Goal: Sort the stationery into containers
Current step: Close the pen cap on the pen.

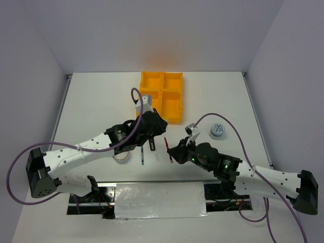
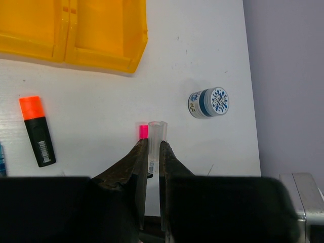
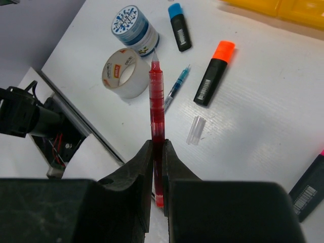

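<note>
Right gripper (image 3: 157, 144) clamped on dark red pen (image 3: 156, 96) near its middle; barrel runs up centre of right wrist view, bare tip at top. Pen looks light, stiff, smooth plastic; likely to swivel in narrow pinch; exposed tip could mark table. Left gripper (image 2: 153, 145) closed on clear cap (image 2: 157, 131), centre of left wrist view — tiny, slick, apt to slip out. Yellow-orange tray (image 1: 171, 119) at upper centre of top view, above both grippers.
</note>
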{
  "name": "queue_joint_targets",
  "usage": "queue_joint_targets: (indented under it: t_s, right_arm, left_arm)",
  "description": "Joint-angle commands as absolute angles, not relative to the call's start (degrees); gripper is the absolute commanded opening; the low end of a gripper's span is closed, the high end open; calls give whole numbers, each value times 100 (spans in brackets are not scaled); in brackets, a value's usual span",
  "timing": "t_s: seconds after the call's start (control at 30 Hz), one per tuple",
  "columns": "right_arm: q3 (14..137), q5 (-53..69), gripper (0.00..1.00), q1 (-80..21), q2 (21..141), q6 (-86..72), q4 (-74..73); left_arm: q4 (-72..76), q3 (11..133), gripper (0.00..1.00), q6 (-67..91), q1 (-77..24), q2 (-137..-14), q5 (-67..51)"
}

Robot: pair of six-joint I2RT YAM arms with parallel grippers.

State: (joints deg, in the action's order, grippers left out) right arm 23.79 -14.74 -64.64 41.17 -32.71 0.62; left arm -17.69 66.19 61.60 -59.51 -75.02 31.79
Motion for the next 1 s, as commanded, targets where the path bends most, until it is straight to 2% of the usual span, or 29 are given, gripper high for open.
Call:
queue_joint_targets:
  t_s: [0.0,0.97]
  right_arm:
    - [2672,-1845,0,-6513,4131,-3278,272]
    - [2821,-2127,0,-6504,3964,-3375,106]
  left_arm:
    - [-1494,6583,4,6056,-5994,-7339,3164]
    - [-1169,6337,6,6012,-5985,-7260,2988]
